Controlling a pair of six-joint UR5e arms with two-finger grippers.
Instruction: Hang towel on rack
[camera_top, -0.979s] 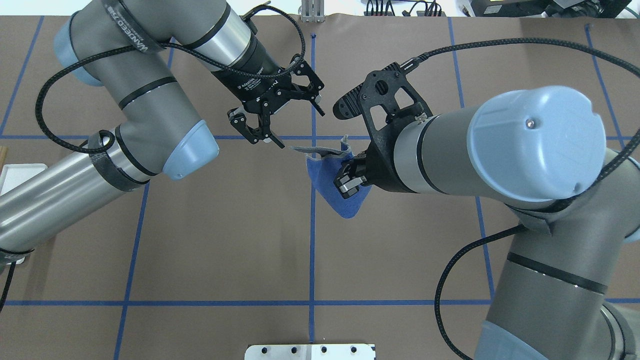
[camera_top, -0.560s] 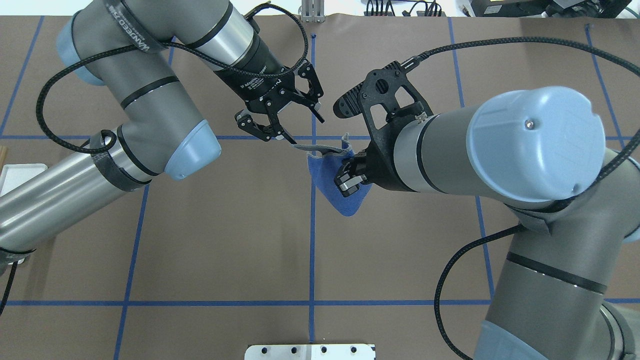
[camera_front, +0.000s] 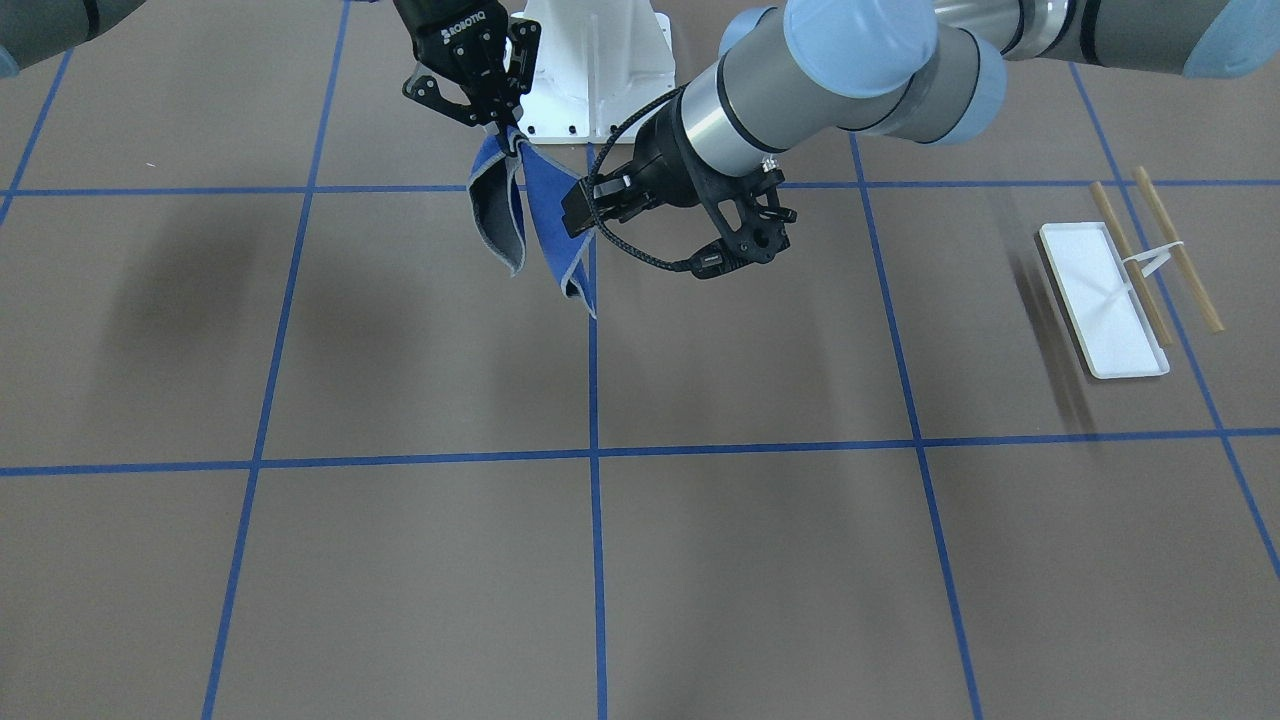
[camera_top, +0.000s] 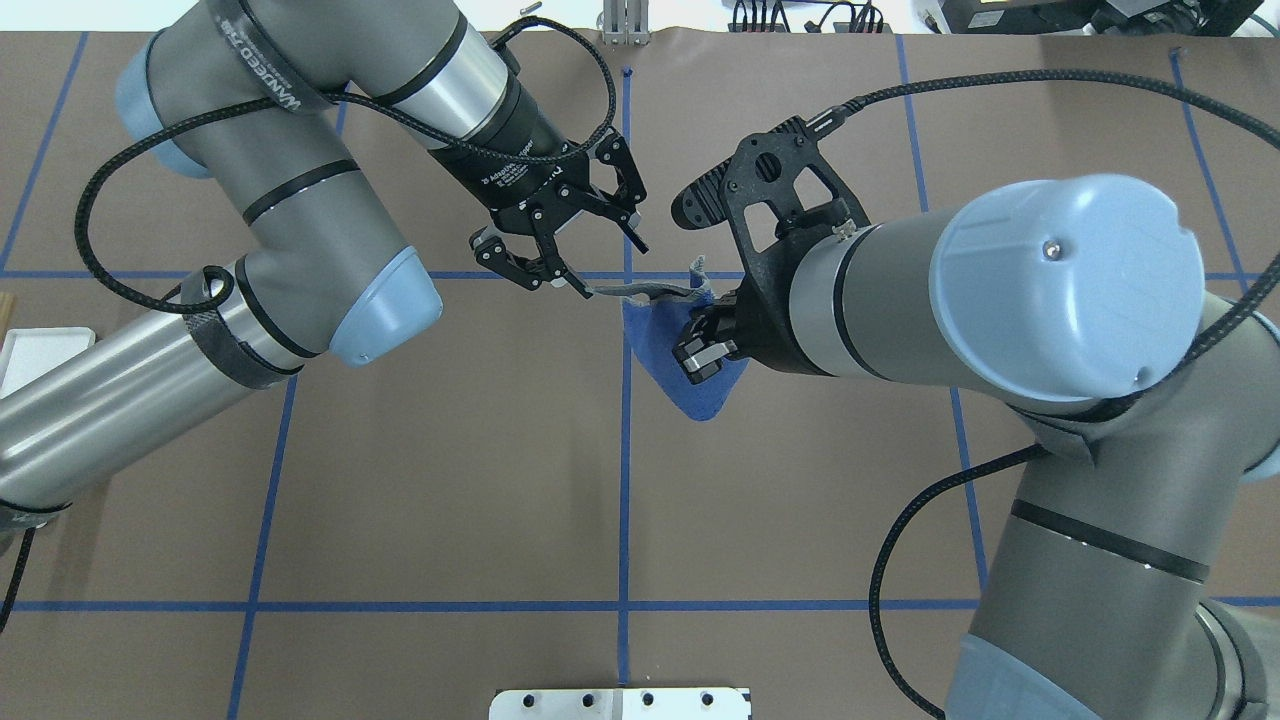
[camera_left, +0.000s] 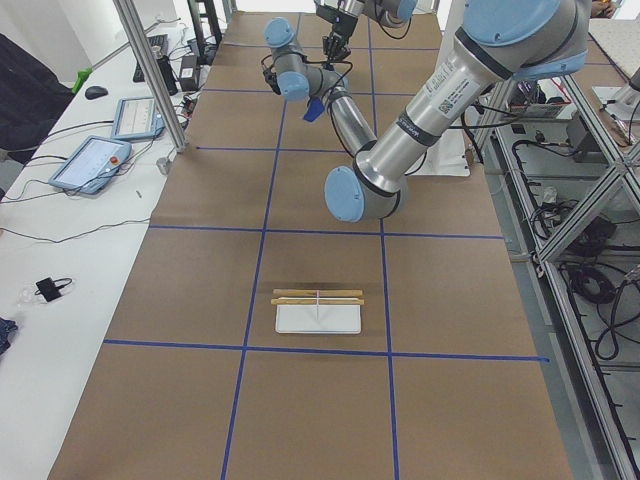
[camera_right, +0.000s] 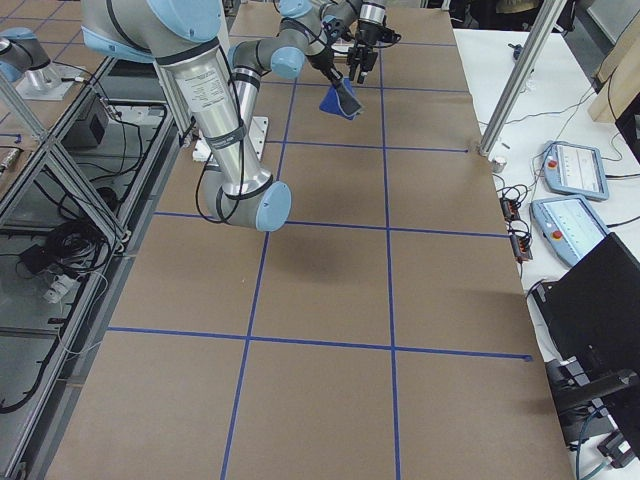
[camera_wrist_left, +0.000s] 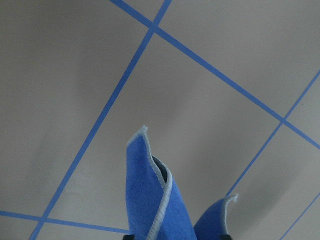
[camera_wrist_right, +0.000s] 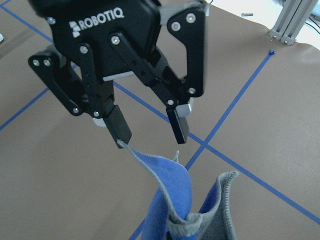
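**Right tool (camera_front: 507, 135) clamped on towel (camera_front: 545, 215); left tool (camera_wrist_right: 151, 136) spread at free corner**

Desk (camera_front: 800, 560): brown, blue grid. Rack (camera_front: 1100, 310) stands well apart toward robot's left, rods bare. Towel hangs folded from right tool, clear of desk. Left tool's jaws apart, one finger (camera_wrist_right: 119, 126) just touching the corner tip. Judgement: corner sits off-centre. Advance left tool until the edging lies well between both jaws before closing. A tip-only bite would likely slip under stretch.
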